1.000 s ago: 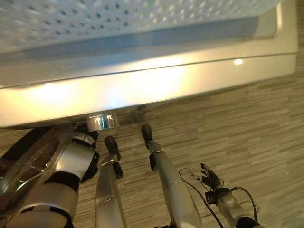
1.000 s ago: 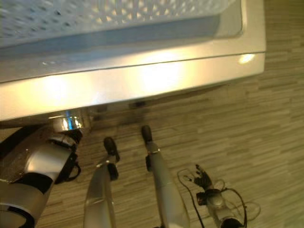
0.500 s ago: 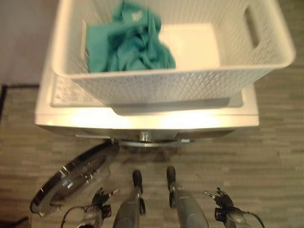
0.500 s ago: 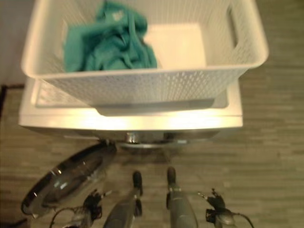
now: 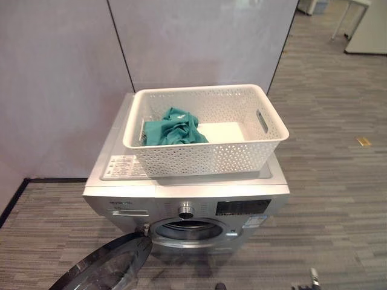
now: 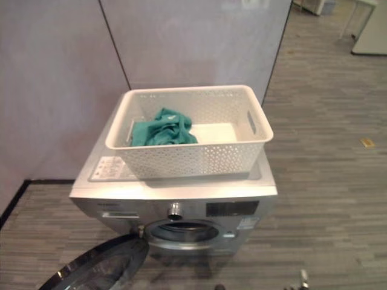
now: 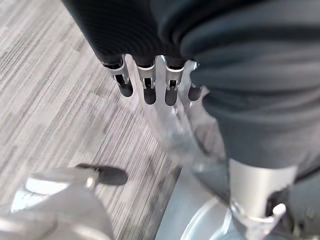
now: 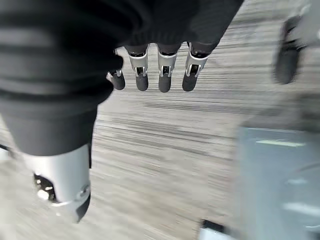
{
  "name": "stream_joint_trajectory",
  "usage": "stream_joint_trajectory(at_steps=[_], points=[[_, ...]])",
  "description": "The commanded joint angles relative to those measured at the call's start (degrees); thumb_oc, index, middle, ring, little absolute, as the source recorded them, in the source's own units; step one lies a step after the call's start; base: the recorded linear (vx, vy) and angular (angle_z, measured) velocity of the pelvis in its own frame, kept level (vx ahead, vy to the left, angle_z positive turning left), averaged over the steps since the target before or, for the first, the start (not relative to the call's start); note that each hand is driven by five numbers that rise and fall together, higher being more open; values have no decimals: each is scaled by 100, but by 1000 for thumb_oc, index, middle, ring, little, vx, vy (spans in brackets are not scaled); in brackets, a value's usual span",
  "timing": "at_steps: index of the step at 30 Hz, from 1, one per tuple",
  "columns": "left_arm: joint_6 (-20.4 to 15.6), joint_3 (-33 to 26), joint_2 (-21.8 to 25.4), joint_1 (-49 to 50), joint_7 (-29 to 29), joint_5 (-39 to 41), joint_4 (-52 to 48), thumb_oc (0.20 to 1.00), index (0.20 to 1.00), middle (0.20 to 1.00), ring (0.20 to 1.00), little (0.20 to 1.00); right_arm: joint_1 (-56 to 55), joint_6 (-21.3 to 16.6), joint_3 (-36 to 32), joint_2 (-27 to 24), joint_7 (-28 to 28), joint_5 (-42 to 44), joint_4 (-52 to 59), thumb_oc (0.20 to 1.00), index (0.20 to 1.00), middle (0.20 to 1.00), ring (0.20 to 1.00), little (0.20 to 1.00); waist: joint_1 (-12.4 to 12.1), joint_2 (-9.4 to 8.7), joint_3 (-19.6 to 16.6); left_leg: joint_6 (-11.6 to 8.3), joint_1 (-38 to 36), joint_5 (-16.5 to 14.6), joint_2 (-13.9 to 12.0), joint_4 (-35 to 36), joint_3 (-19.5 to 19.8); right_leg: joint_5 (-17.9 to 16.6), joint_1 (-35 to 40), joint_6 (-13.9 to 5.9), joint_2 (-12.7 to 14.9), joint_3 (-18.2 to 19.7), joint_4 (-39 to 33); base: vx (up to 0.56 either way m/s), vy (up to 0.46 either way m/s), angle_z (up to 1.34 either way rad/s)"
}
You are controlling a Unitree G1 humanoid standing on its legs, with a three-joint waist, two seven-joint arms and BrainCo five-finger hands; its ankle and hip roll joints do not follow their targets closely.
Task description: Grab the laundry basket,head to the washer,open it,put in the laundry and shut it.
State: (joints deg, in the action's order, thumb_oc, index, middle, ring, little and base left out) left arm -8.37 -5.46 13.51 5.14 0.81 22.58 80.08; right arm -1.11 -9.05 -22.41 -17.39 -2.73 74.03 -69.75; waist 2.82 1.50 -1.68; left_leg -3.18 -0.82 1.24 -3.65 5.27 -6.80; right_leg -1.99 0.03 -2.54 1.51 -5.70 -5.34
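Now the white perforated plastic laundry basket with teal laundry sits atop the silver washer, round door open. Left hand and right hand hang relaxed, empty; next, lift the laundry into the drum.

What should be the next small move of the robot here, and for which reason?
Probably raise a hand into the white perforated plastic laundry basket and take the teal cloth. The silver washer's round door is already open, the cloth is in the basket on top, and left hand and right hand hold nothing.
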Motion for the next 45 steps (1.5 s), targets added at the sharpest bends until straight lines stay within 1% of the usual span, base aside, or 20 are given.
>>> stream_joint_trajectory(at_steps=[1, 3, 4, 5, 8, 9, 11, 13, 14, 15, 17, 18, 19, 21, 24, 26, 28, 32, 40, 45], points=[[-29, -124, 134, -321, -11, 55, 423, 1000, 1000, 1000, 1000, 1000, 302, -760, -383, -249, 249, 281, 391, 1000, 1000, 1000, 1000, 1000, -17, -151, -28, -273, 237, 302, 9, -27, 27, -357, -3, -484, 398, -421, 34, 40, 17, 6], [-52, -201, 77, -288, -4, 2, 356, 1000, 1000, 1000, 1000, 1000, 316, -1048, -462, -440, 450, -148, 1240, 1000, 1000, 1000, 1000, 1000, -16, -172, -72, -253, 244, 282, 12, -27, 64, -364, 16, -496, 409, -443, 34, 36, 34, 16], [-42, -175, 5, -249, -28, 58, 306, 1000, 1000, 1000, 1000, 1000, 466, -1410, -736, -592, 508, -11, 1900, 1000, 1000, 1000, 1000, 1000, -29, -204, -98, -236, 260, 257, 22, -27, 120, -360, 38, -504, 423, -471, 34, 27, 43, 15], [-40, -166, -4, -251, -30, 67, 302, 1000, 1000, 1000, 1000, 1000, 451, -1420, -740, -584, 525, -15, 1936, 1000, 1000, 1000, 1000, 1000, -29, -194, -95, -235, 259, 255, 23, -27, 126, -359, 42, -506, 423, -477, 34, 51, 50, 13], [-21, -79, -121, -215, 1, 44, 227, 1000, 1000, 1000, 1000, 1000, 729, -2194, -886, -738, 732, -312, 3432, 1000, 1000, 1000, 1000, 1000, -132, -262, -143, -218, 305, 233, 32, -27, 227, -330, 58, -520, 445, -563, 34, 28, 46, 9], [9, -49, -130, -239, 47, 31, 241, 1000, 1000, 1000, 1000, 1000, 972, -2439, -886, -1007, 1084, -570, 3647, 1000, 1000, 1000, 1000, 1000, -173, -298, -130, -220, 304, 219, 40, -27, 258, -320, 84, -527, 453, -595, 34, 42, 46, 11], [66, -34, -119, -237, 90, -1, 227, 1000, 1000, 1000, 1000, 1000, 1241, -2437, -805, -1655, 1426, -1306, 4425, 1000, 1000, 1000, 1000, 1000, -252, -407, -116, -219, 328, 224, 58, -27, 327, -325, 103, -533, 466, -661, 34, 20, 30, 15], [92, -7, -58, -181, 75, -93, 255, 1000, 1000, 1000, 1000, 1000, 1405, -2184, -762, -2477, 1644, -2323, 4580, 1000, 1000, 1000, 1000, 1000, -361, -554, -133, -233, 317, 190, 71, -27, 392, -283, 166, -552, 478, -725, 34, 16, 16, 31], [92, -15, -84, -192, 76, -92, 252, 1000, 1000, 1000, 1000, 1000, 1450, -2174, -738, -2504, 1692, -2366, 4575, 1000, 1000, 1000, 1000, 1000, -346, -534, -127, -225, 348, 231, 80, -27, 399, -314, 140, -550, 485, -733, 34, -7, 10, 35], [104, 0, -47, -165, 69, -98, 253, 1000, 1000, 1000, 1000, 1000, 1705, -2042, -531, -3003, 1730, -2808, 4757, 1000, 1000, 1000, 1000, 1000, -409, -615, -129, -227, 359, 233, 87, -27, 420, -308, 153, -560, 496, -769, 34, -7, 14, 21], [115, -93, 38, -162, 56, -63, 260, 1000, 1000, 1000, 1000, 1000, 1903, -1903, -372, -3493, 1770, -3303, 4991, 1000, 1000, 1000, 1000, 1000, -482, -716, -136, -228, 401, 239, 92, -27, 462, -299, 148, -570, 508, -815, 34, 14, 12, 6], [124, -288, 177, -101, 28, 153, 257, 1000, 1000, 1000, 1000, 1000, 2478, -1524, 282, -4493, 1465, -4096, 5378, 1000, 1000, 1000, 1000, 1000, -649, -906, -146, -236, 450, 254, 113, -27, 536, -301, 165, -585, 526, -888, 34, 9, 8, 10], [122, -305, 159, -99, 26, 154, 258, 1000, 1000, 1000, 1000, 1000, 2547, -1518, 345, -4510, 1473, -4103, 5353, 1000, 1000, 1000, 1000, 1000, -630, -890, -149, -235, 455, 255, 115, -27, 537, -300, 161, -586, 528, -888, 34, 8, 11, 11], [99, -299, 265, -67, -55, 18, 260, 1000, 1000, 1000, 1000, 1000, 3088, -1135, 1065, -5570, 1182, -5136, 5464, 1000, 1000, 1000, 1000, 1000, -737, -1001, -138, -247, 454, 243, 127, -27, 560, -294, 188, -600, 531, -928, 34, 9, 11, 18], [98, -165, 423, -82, -190, -71, 269, 1000, 1000, 1000, 1000, 1000, 4323, -847, 2662, -6554, 363, -5379, 5254, 1000, 1000, 1000, 1000, 1000, -865, -1163, -114, -259, 478, 279, 147, -27, 597, -326, 208, -614, 546, -987, 34, -3, 11, 16], [97, -179, 439, -67, -288, -73, 260, 1000, 1000, 1000, 1000, 1000, 5347, -729, 3865, -6974, 151, -5837, 5213, 1000, 1000, 1000, 1000, 1000, -865, -1203, -136, -261, 497, 289, 161, -27, 643, -332, 227, -625, 554, -1037, 34, 7, 20, 13], [102, -108, 508, -116, -391, -125, 216, 1000, 1000, 1000, 1000, 1000, 6405, -645, 5182, -7158, -86, -6397, 5201, 1000, 1000, 1000, 1000, 1000, -912, -1303, -154, -260, 550, 328, 184, -27, 722, -340, 232, -639, 568, -1123, 34, 5, 21, 12], [131, -184, 399, -111, -449, -233, 213, 1000, 1000, 1000, 1000, 1000, 7788, -638, 6729, -7294, -258, -6683, 5333, 1000, 1000, 1000, 1000, 1000, -876, -1240, -179, -253, 581, 337, 216, -27, 872, -320, 296, -645, 583, -1265, 34, 6, 7, 32], [196, -266, 314, -42, -637, -515, 297, 1000, 1000, 1000, 1000, 1000, 7784, -661, 7161, -7422, -857, -6934, 6036, 1000, 1000, 1000, 1000, 1000, -871, -1226, -190, -206, 553, 282, 219, -27, 841, -310, 291, -647, 601, -1213, 34, 7, 10, 3], [171, -204, 294, -60, -670, -655, 184, 1000, 1000, 1000, 1000, 1000, 8086, -782, 7905, -7411, -987, -7529, 6523, 1000, 1000, 1000, 1000, 1000, -891, -1209, -121, -188, 597, 285, 196, -27, 781, -330, 172, -650, 597, -1130, 34, -32, 9, -5]])
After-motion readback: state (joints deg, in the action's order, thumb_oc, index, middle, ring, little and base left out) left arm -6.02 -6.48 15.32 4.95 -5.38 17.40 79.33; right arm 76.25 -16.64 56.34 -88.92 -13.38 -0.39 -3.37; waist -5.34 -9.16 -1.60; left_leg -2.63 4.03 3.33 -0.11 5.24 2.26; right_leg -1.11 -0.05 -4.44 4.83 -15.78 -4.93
